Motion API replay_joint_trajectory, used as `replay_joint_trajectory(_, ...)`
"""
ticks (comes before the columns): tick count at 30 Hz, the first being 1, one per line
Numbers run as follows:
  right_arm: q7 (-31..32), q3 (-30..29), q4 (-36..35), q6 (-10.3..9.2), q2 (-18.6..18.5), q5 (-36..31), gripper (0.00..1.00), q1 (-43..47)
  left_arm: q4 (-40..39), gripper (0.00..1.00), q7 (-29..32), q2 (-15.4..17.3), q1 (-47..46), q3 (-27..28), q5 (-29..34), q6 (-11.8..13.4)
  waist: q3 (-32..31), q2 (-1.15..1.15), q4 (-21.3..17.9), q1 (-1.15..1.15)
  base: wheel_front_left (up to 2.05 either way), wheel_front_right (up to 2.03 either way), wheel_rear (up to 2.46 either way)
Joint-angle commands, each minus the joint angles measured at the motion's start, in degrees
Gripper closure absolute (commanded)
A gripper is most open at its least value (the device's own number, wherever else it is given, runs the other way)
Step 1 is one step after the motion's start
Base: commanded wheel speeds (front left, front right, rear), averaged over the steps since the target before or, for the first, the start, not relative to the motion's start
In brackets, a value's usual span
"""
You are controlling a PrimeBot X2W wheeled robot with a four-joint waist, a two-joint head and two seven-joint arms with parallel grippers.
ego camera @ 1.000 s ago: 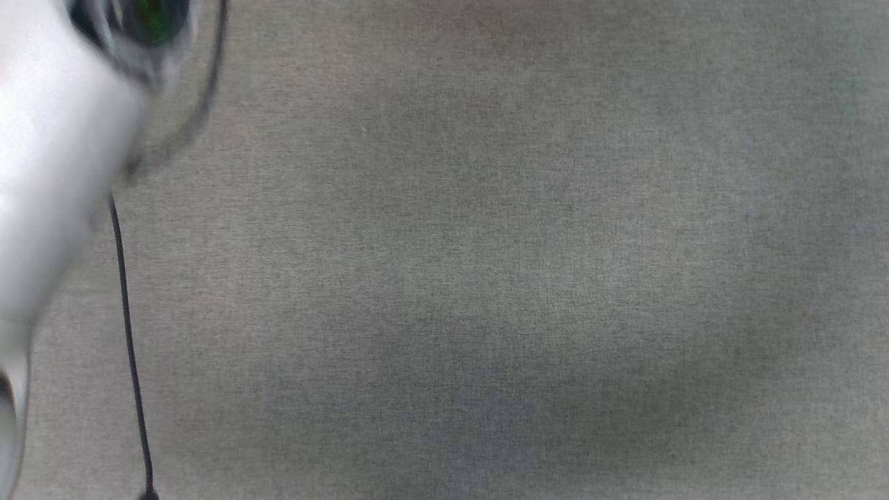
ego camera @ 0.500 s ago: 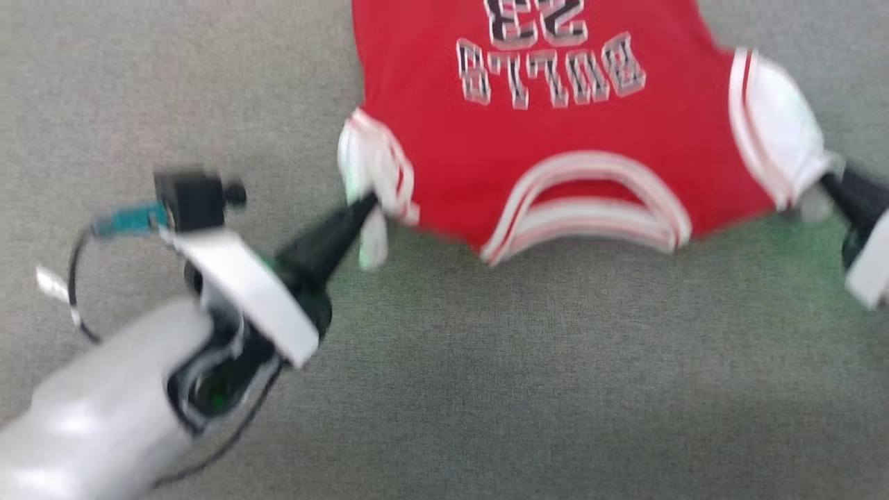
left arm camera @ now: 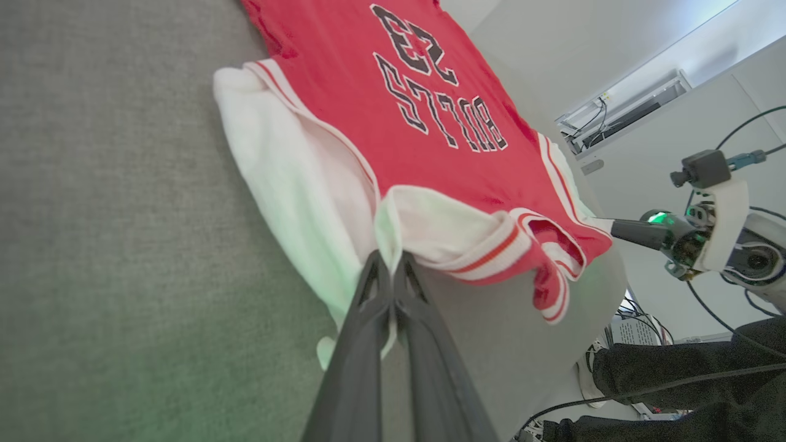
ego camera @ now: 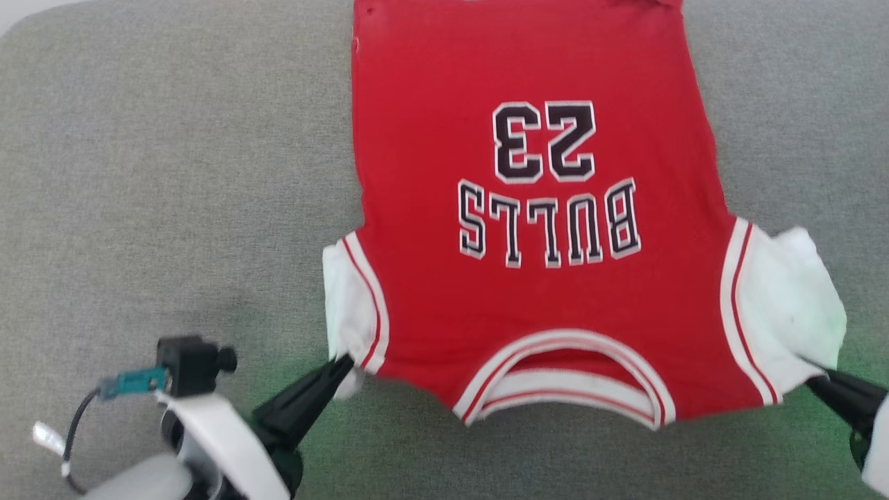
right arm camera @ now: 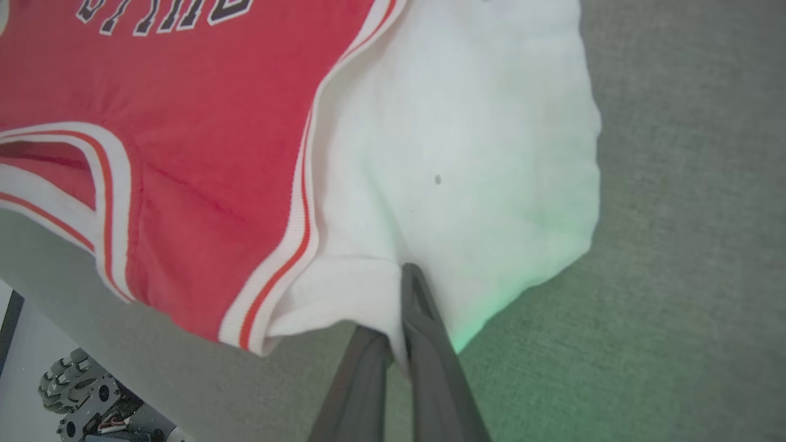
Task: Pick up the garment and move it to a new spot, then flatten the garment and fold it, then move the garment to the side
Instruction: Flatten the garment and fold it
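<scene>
- Red jersey cloth spreading front-up over the grey woven counter: seeing the garment lying mostly flat there, hem pointing away from the robot and collar pointing toward it.
- Reading the black-and-white "23" and "BULLS" upside down in the head view.
- Finding the garment near the middle of the counter from left to right, with its collar end lying close to the counter's near edge in both wrist views.
- Pinching with the left gripper, jaws pressed together on the lower corner of the white left-hand sleeve.
- Watching, in the left wrist view, two dark fingers meeting at their tips with a fold of white cloth caught between them, and the sleeve bunching and rising slightly off the counter there.
- Pinching with the right gripper too, jaws closed on the lower corner of the white right-hand sleeve, at the lower right of the head view.
- Seeing, in the right wrist view, the sleeve's bottom hem gathering into a small pleat at the tips of the closed fingers, just beside the red-and-white striped armhole trim.
- Catching a green glow on the cloth and counter beside both grippers.
- Holding the two grippers well apart, one at each shoulder corner, with the collar between them.
- Noticing a small black camera block and a looping cable on the left wrist.
</scene>
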Motion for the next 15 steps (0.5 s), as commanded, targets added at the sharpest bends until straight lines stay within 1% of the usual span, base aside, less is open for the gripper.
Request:
replay_joint_trajectory(1, 0.6, -1.7, -1.1, -0.02, 0.3, -0.3, 1.0, 2.1, -0.7, 1.0, -0.3, 0.7, 1.9, 0.9, 0.4, -0.1, 0.0, 0.0, 0.0, 0.0, 0.0, 0.0, 0.0)
replay_joint_trajectory(4, 3.0, -5.9, -4.7, -0.02, 1.3, -1.4, 1.0, 8.3, -2.4, 1.0, -0.3, 2.7, 6.0, 2.6, 1.8, -0.1, 0.1, 0.0, -0.2, 0.0, 0.0, 0.0, 0.0)
replay_joint_trajectory(7, 5.1, -10.2, -8.2, -0.02, 3.6, -3.1, 1.0, 12.7, -3.1, 1.0, -0.3, 3.2, 8.7, 3.4, 3.8, 0.0, 0.6, 0.0, -0.1, 0.0, 0.0, 0.0, 0.0)
replay_joint_trajectory(9, 6.7, -12.2, -9.9, -0.02, 5.7, -4.5, 1.0, 14.2, -2.8, 1.0, -0.3, 1.9, 8.9, 3.7, 4.8, 0.0, 0.9, 0.0, 0.1, 0.0, 0.0, 0.0, 0.0)
replay_joint_trajectory(11, 8.7, -13.1, -10.9, -0.02, 7.3, -7.0, 1.0, 14.8, -1.6, 1.0, -0.3, 1.0, 8.4, 2.6, 5.8, 0.0, 1.1, 0.0, 0.2, 0.0, 0.0, 0.0, 0.0)
replay_joint_trajectory(15, 12.5, -12.3, -10.9, -0.02, 10.5, -11.0, 1.0, 13.2, 2.4, 1.0, 0.5, -2.0, 6.1, 0.4, 6.2, 0.0, 1.5, 0.0, 0.3, 0.0, 0.0, 0.0, 0.0)
